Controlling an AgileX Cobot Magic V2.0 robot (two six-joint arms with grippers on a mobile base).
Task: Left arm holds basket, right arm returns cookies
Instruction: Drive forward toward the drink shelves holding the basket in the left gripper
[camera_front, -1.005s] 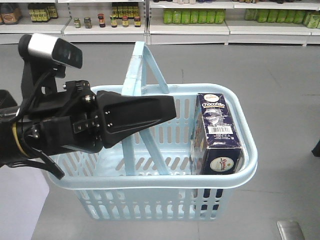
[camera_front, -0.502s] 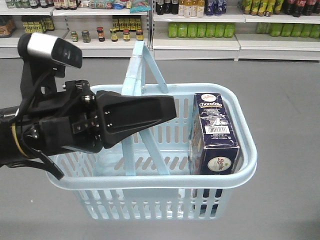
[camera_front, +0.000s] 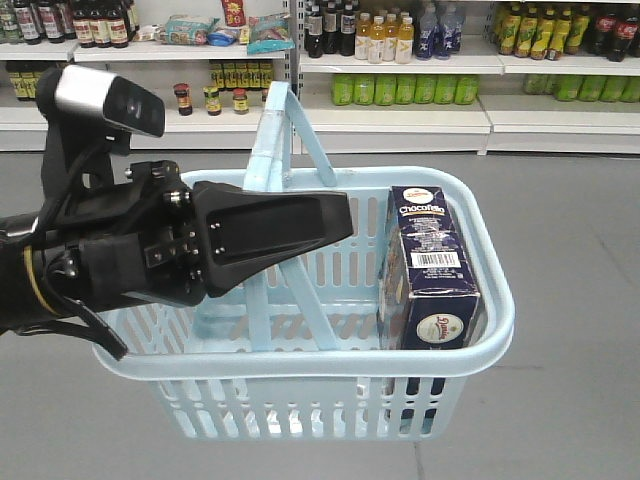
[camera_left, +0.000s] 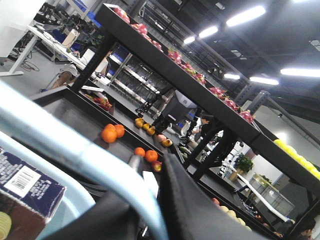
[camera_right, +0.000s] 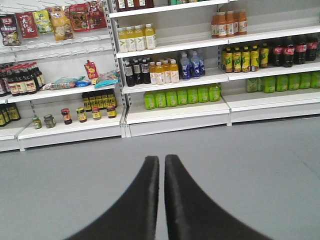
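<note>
Currently: my left gripper (camera_front: 335, 222) clamps basket (camera_front: 480, 345) handles; right gripper (camera_right: 161, 165) closed, empty; keep basket level for lifting Chocofello box (camera_front: 432, 270).

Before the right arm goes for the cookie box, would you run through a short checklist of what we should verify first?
1. Left gripper has the basket by its handles: ok, the basket hangs in the air, level, from the raised handles; the closure itself is hidden.
2. Cookies in the basket: ok, the box stands upright against the basket's right wall.
3. Box top free to grasp: ok, nothing lies over it.
4. Right gripper empty: ok, its jaws are shut with nothing between them.
5. Right gripper open for the grasp: not ok, it is shut.
6. Right gripper near the box: cannot tell; its camera shows only floor and shelves.
</note>
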